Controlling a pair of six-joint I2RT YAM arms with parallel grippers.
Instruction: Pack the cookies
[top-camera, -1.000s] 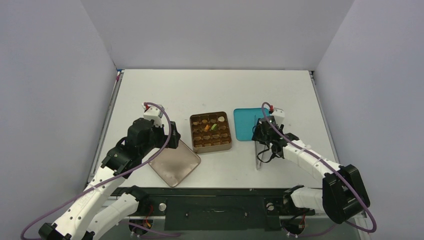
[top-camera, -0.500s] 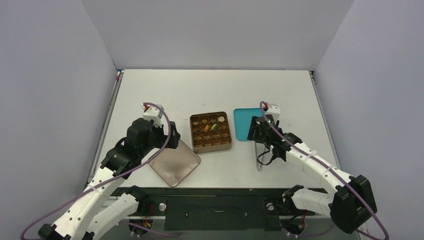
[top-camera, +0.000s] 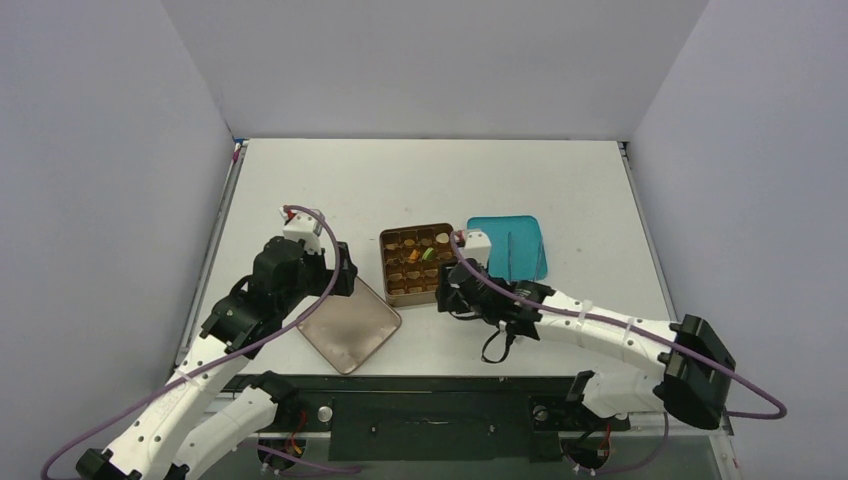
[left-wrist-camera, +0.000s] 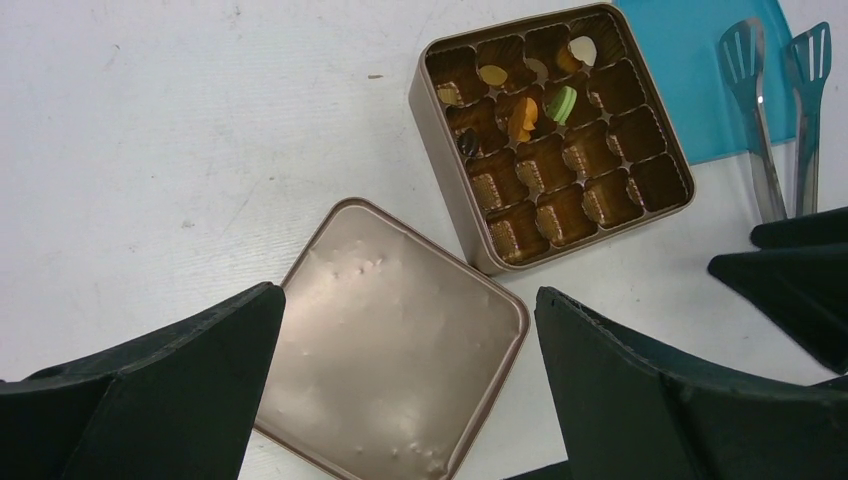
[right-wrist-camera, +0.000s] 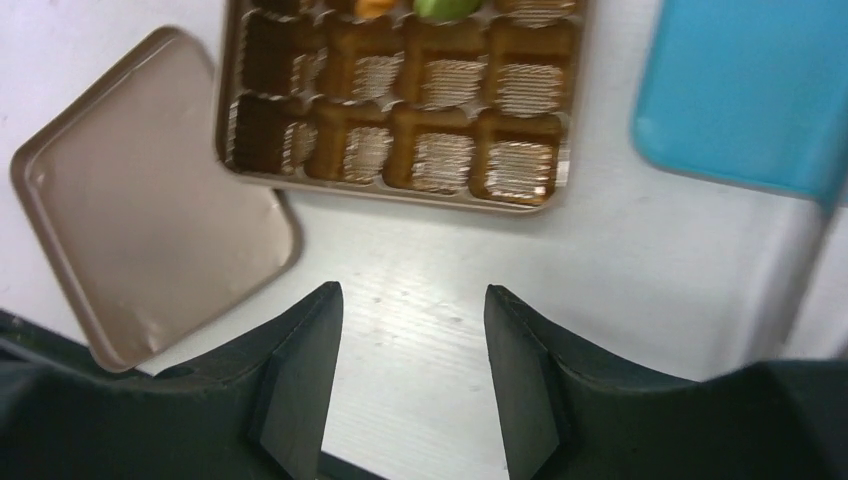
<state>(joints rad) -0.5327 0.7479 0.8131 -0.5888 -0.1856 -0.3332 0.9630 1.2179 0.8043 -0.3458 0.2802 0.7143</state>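
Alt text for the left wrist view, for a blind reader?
An open bronze tin holding a few cookies sits on a white table, its lid beside it. Metal tweezers rest partly on a teal tray; the open left claw frames the bottom.

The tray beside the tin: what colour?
The tray is teal blue; clearest in the top external view.

white arm links (top-camera: 610, 330) with black joint housings (top-camera: 283, 270), looping purple cables (top-camera: 337, 258), matte black wedge-shaped fingers (right-wrist-camera: 300, 385)
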